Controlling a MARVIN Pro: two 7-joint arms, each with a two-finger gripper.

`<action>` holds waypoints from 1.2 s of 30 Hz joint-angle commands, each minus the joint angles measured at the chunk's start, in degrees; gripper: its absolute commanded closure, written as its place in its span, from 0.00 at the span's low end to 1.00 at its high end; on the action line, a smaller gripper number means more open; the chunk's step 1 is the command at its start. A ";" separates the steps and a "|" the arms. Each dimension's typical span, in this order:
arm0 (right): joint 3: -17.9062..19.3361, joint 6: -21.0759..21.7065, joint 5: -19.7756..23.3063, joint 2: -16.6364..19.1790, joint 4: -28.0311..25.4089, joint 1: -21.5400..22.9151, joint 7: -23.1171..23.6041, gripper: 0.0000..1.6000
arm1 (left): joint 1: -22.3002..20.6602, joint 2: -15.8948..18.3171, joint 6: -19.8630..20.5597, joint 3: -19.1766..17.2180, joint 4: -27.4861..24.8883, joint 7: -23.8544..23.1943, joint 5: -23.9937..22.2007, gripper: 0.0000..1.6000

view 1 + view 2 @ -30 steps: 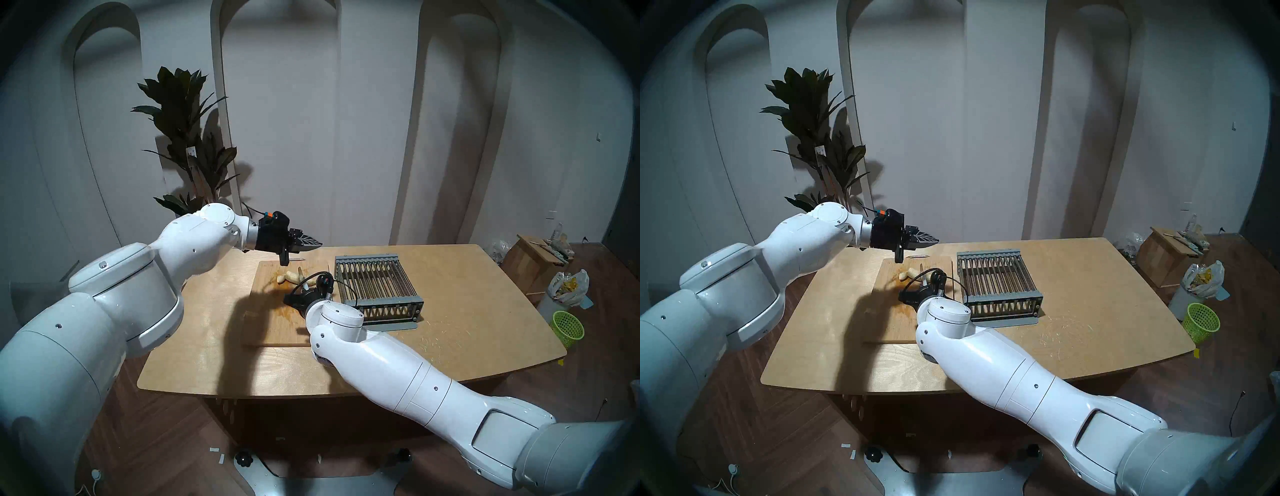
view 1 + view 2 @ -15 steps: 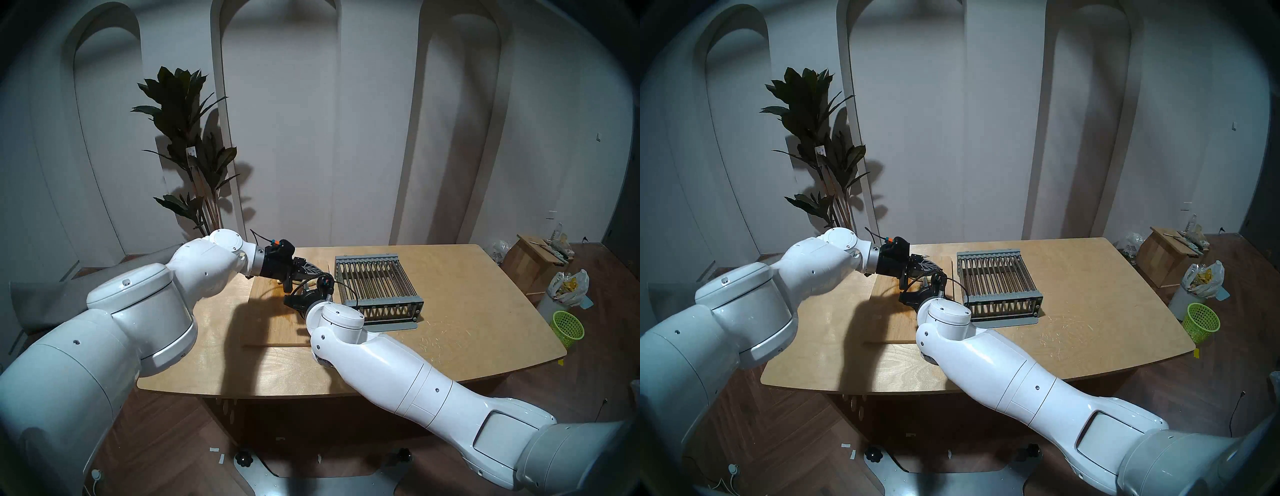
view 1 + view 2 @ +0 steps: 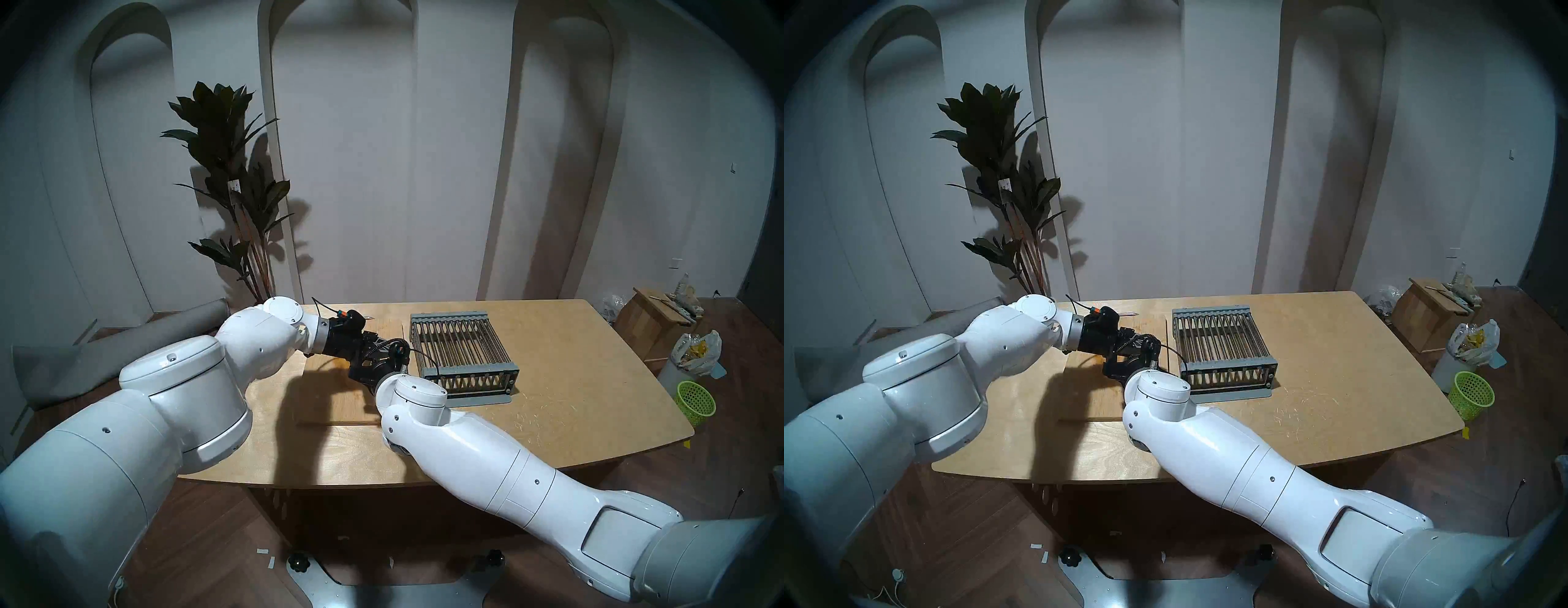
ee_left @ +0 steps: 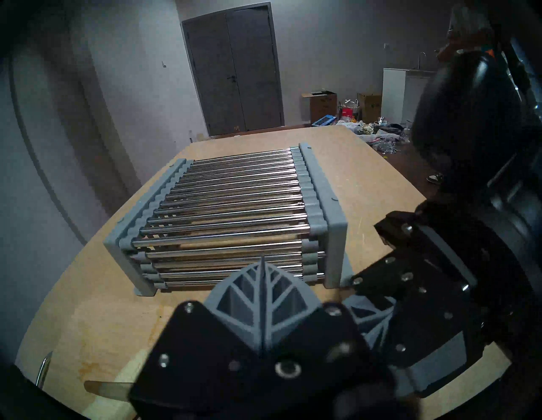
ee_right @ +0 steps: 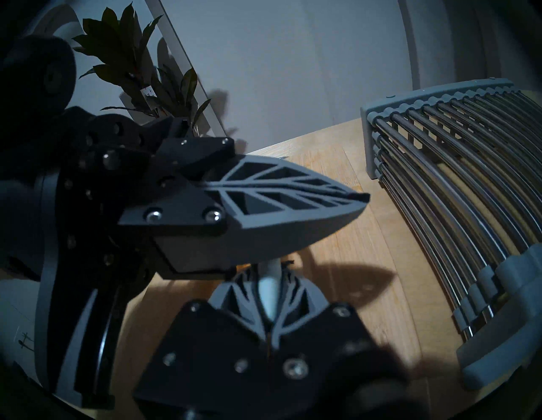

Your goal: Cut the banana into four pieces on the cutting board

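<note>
Left end effector drops onto the banana's spot while the knife waits

The left end effector (image 4: 263,264), clenched on nothing, has come down from above the far end of the cutting board (image 3: 331,403) to sit low over it, just in front of the right end effector (image 5: 271,283), which has not moved and grips the pale handle of a knife (image 5: 267,290). A second ago the banana lay in plain sight on the far part of the board; now both end effectors cover that spot and the left wrist view shows just a part of it. The left arm looks to be going in to pin the fruit for a cut, though contact cannot be made out. The grey rack (image 3: 462,352) sits untouched beside the board on the table (image 3: 551,424)
</note>
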 commanded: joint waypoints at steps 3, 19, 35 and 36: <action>0.57 -0.03 0.11 -0.14 -2.03 0.84 0.19 1.00 | 0.79 0.08 -1.39 1.08 0.68 0.05 1.04 1.00; 1.04 0.30 0.78 0.11 -2.10 0.73 0.29 1.00 | 1.57 0.14 -3.11 2.65 1.35 0.03 1.79 1.00; 2.01 0.65 1.70 0.50 -0.94 1.43 0.51 1.00 | 1.81 -0.31 -3.90 3.23 1.80 1.00 1.44 1.00; 2.14 0.67 1.73 0.53 -0.81 1.57 0.55 1.00 | 1.75 -0.33 -3.91 3.23 1.84 1.09 1.41 1.00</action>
